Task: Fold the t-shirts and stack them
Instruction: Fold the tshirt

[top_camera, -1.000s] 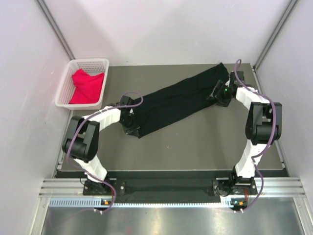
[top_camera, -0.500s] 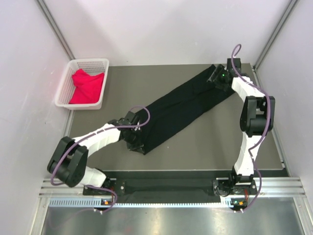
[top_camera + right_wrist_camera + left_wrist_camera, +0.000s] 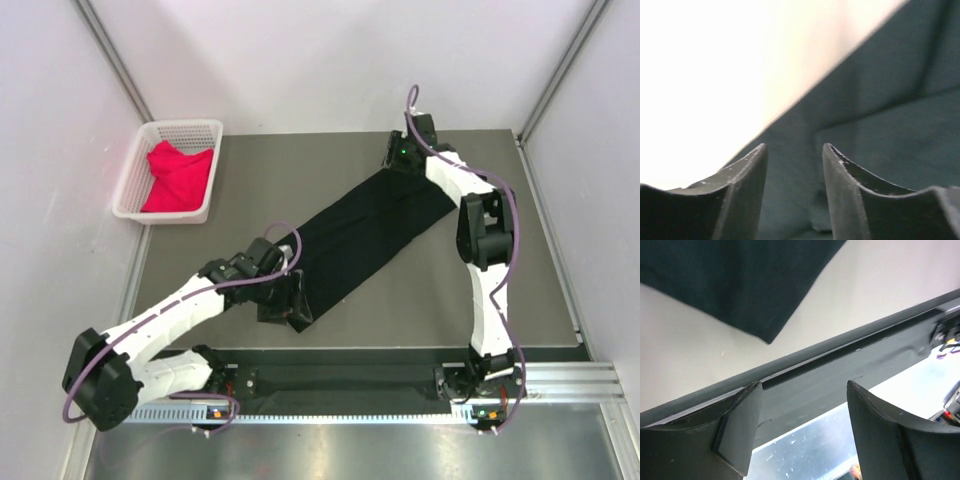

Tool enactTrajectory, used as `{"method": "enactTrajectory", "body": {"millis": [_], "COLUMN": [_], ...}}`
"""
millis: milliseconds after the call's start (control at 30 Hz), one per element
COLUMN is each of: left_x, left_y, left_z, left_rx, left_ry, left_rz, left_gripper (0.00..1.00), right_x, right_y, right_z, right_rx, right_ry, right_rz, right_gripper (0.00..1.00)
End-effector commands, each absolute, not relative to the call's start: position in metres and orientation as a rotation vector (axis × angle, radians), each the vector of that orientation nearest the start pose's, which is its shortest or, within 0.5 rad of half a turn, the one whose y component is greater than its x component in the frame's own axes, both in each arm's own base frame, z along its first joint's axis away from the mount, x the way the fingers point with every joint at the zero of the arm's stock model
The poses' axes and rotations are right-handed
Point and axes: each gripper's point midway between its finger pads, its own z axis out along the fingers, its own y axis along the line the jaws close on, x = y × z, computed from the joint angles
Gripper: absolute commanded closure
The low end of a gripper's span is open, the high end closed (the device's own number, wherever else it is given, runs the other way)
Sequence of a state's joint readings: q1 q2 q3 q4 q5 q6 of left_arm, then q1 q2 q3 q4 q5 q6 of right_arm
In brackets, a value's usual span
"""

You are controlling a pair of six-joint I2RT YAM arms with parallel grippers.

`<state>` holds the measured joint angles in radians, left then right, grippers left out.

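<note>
Left gripper (image 3: pixel 804 385) stands spread wide with nothing between its 2 dark, matte, wedge-shaped fingers (image 3: pixel 740 430), hovering just past the near corner of the black t-shirt (image 3: pixel 365 230) and short of the table's front edge. Right gripper (image 3: pixel 794 150) sits at the shirt's far end, low over the cloth, its 2 curved fingers parted by a narrow gap. Whether they pinch any fabric, I cannot tell.

Smooth and flat, the grey table (image 3: pixel 480 300) is bounded along its near side by a dark strip and a ribbed metal rail (image 3: pixel 560 375). At the far left corner sits a white plastic lattice basket (image 3: pixel 131 185), rectangular with sloping walls. Plain pale walls close in the sides and back. Each white, jointed arm carries a looping purple cable (image 3: pixel 412 105). Both arms reach across the table toward the shirt's 2 ends.

Soft and plain, the black t-shirt is folded into 1 long, narrow band lying flat and diagonal, from near left to far right, with straight edges and a lengthwise crease. A red-pink t-shirt (image 3: pixel 178 175) lies crumpled inside the basket, well apart from the black one.
</note>
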<state>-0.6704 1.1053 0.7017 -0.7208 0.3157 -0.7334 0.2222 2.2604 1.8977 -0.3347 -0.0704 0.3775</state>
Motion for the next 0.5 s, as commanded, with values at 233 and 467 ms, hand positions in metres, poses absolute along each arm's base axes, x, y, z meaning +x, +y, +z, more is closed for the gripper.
{"method": "enactTrajectory", "body": {"millis": [233,467], "left_x": [0.184,0.194], "left_y": [-0.193,-0.188], "left_z": [0.158,0.161], "left_rx": [0.01,-0.028], "left_ry": [2.634,2.618], "left_rz": [-0.597,-0.582], "left_gripper": [0.3,0.3], "right_x": [0.613,0.608], "right_y": [0.175,0.172], "right_z": [0.106,0.09], "right_rx": [-0.036,-0.061], "right_ry": [2.23,2.277], "right_rz": [0.203,0.087], "right_gripper": [0.71,0.69]}}
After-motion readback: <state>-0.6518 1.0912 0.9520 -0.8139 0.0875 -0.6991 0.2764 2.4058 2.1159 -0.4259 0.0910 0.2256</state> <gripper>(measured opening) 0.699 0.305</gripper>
